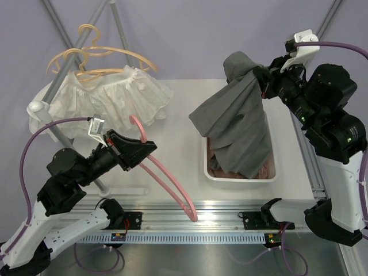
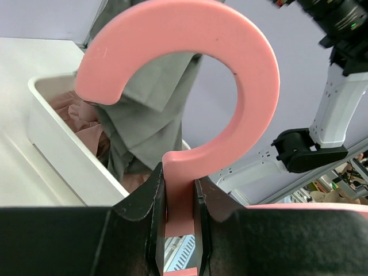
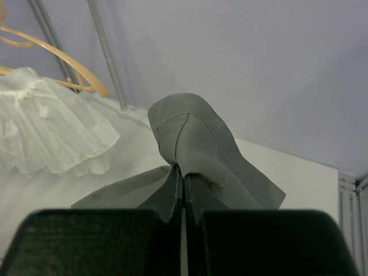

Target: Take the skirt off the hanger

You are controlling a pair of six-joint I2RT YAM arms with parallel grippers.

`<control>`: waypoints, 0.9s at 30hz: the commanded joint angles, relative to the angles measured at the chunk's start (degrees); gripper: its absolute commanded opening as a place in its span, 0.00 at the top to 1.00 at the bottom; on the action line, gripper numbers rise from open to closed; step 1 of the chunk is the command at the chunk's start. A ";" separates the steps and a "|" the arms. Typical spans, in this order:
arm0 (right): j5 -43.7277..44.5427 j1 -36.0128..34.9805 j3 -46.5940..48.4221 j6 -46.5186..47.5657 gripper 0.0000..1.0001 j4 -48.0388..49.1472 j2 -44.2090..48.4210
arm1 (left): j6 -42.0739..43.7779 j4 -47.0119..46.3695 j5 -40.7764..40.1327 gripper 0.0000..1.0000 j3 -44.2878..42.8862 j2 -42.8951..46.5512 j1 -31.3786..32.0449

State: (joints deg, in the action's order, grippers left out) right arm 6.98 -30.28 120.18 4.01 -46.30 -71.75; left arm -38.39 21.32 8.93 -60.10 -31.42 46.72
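Observation:
My right gripper is shut on the top of a grey skirt, which hangs free of any hanger, its hem in the white bin. In the right wrist view the pinched fabric bunches just above my shut gripper. My left gripper is shut on the neck of a bare pink hanger, held above the table's near left. In the left wrist view the hanger's hook curls above my gripper, and the grey skirt hangs behind it.
A white ruffled skirt hangs on wooden hangers on the rack at the back left, also in the right wrist view. The bin holds brownish-pink cloth. A metal rail runs along the near edge.

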 commanded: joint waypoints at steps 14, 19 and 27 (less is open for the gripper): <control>4.00 1.45 -49.31 -21.31 1.00 2.98 16.66 | 2.53 -1.20 4.43 1.00 2.17 -0.13 -0.14; -2.67 1.45 -54.35 -32.37 1.00 1.40 6.38 | 4.03 1.70 4.78 1.00 1.65 -0.31 -0.22; -10.49 1.37 -57.78 -37.85 1.00 4.64 -7.61 | 2.27 7.76 5.31 1.00 -0.28 1.97 -0.14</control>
State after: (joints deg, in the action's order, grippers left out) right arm -0.21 -29.08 62.02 -29.98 -43.92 -78.72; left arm -35.83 27.42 12.97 -58.04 -31.11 46.72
